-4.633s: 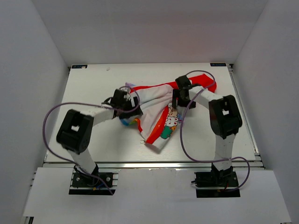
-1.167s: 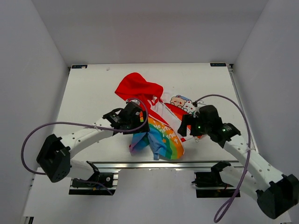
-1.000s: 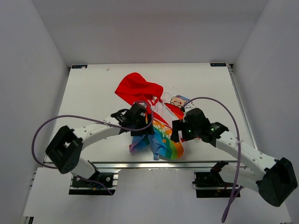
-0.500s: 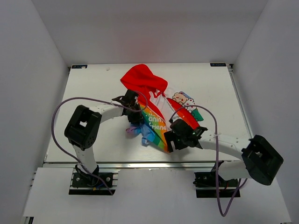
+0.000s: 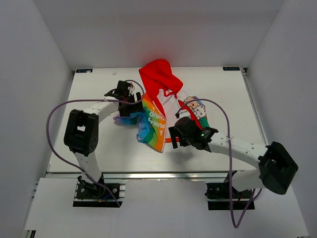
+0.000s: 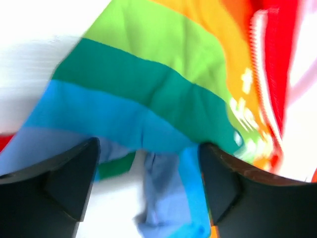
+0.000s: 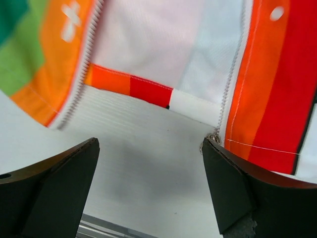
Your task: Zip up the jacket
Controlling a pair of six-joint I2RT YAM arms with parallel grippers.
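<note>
a white worktop point(image 5: 94, 89) fills the frame's middle, boxed by a plain pale back wall point(image 5: 158, 29) at the top, a left wall point(image 5: 29, 99) and a right wall point(image 5: 292, 99). a metal rail point(image 5: 148, 174) edges its lower side.

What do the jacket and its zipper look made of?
Jacket: soft, matte woven or knit fabric, likely synthetic; it folds and drapes limply. Zipper: fine white teeth along the front edge, probably plastic; they look dull, not metallic.
</note>
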